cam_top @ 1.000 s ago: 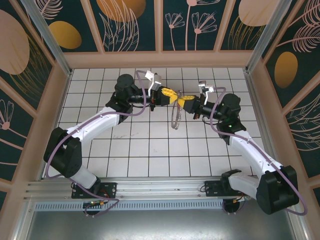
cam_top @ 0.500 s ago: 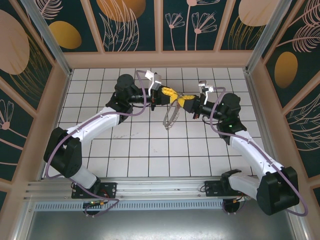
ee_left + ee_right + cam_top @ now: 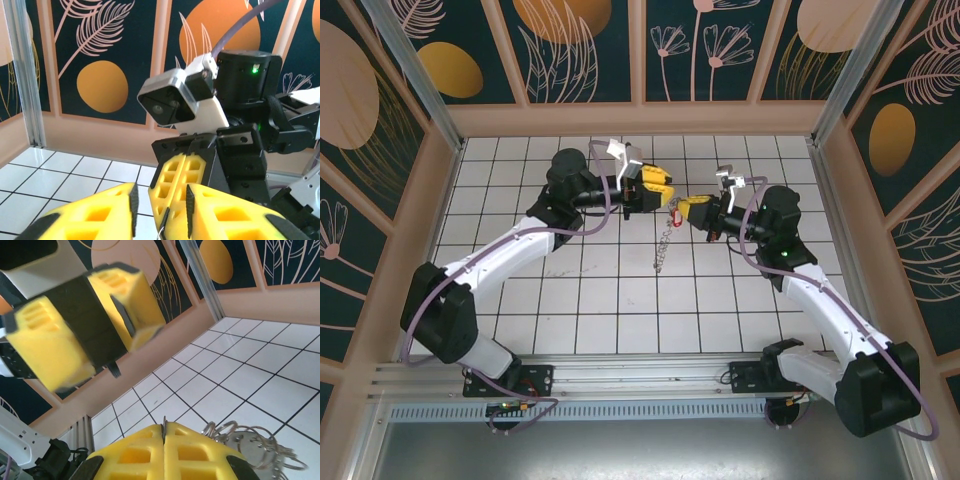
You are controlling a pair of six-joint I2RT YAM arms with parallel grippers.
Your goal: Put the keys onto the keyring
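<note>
**Claws tip to tip over mid-tabletop**

Right claw [image 3: 683, 208] clenched, apparently pinching the keyring [image 3: 666, 238] — its chain hangs down toward the tabletop [image 3: 620, 300]. Left claw [image 3: 663, 188] partly open, just beside the right one. Open tiles all round — walls [image 3: 450, 190] well apart.

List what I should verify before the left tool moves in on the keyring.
1. Right tool shut: ok, fingers pressed together on a thin metal edge.
2. Keyring hanging from the right tool: ok.
3. Left tool open: ok, fingers spread.
4. Alignment: ok, the right tool's closed fingers sit between the left tool's fingers in the left wrist view.
5. Tools apart, not touching: ok in the top view.
6. Which key or ring opening faces the left tool: cannot tell.
</note>
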